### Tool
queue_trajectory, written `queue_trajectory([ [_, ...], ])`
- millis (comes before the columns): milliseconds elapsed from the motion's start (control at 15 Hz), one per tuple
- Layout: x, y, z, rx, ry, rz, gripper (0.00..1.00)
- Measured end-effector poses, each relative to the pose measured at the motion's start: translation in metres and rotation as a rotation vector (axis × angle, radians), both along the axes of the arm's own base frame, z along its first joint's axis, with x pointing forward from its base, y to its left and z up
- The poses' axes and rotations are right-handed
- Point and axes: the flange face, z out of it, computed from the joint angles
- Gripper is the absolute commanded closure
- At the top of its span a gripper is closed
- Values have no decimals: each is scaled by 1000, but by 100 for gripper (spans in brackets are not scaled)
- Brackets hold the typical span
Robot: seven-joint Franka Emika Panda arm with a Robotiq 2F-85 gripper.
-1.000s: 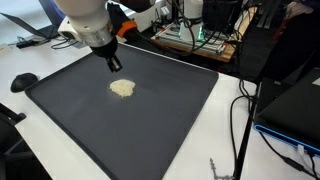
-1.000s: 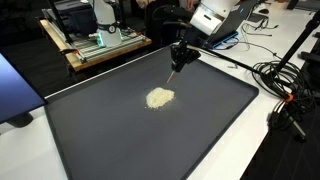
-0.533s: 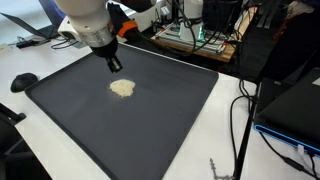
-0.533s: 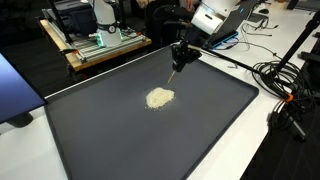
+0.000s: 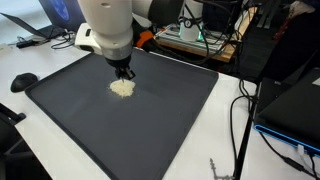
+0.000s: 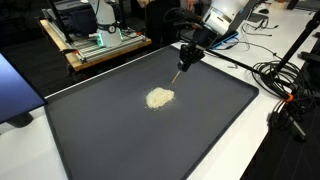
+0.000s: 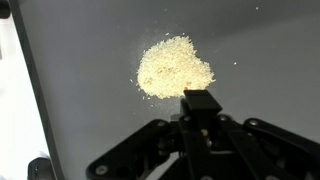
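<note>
**Position.** In the wrist view the end effector (image 7: 203, 100) fills the lower frame. Its fingers are drawn together into a single dark block, with no gap visible between them. A thin stick is clamped there. It hangs just beside the pile of pale grains (image 7: 175, 67), on the near edge of the pile. Whether the tips touch the grains cannot be told. Both exterior views place the end effector (image 5: 124, 72) (image 6: 185, 62) low over the dark mat (image 5: 170, 110), next to the pile (image 5: 122, 88) (image 6: 159, 98).

**Hazards (judgement).**
- The grains lie loose, so a sideways sweep or a fast descent by the closed fingers would likely scatter them across the mat.
- Pressing down too far could drive the tips into the mat and crush or drag grains.
- Fingers held together cannot enclose loose material, and grains would slip around them.

**Appearance of the pile.** It is a small, cream-coloured, fine-grained mound with an irregular, roughly heart-shaped outline. A few stray specks lie apart from it. It sits near the middle of the mat.

**Surroundings.** The mat lies on a white worktop (image 5: 225, 130). Beyond it are black cables (image 6: 275, 75) and a wooden cart of electronics (image 6: 100, 45).
</note>
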Motion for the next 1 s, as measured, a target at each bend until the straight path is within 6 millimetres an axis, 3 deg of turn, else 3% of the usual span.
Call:
queue_trajectory([
  [667, -10, 60, -45, -162, 40, 195, 97],
  [1000, -12, 75, -56, -179, 57, 250, 97],
])
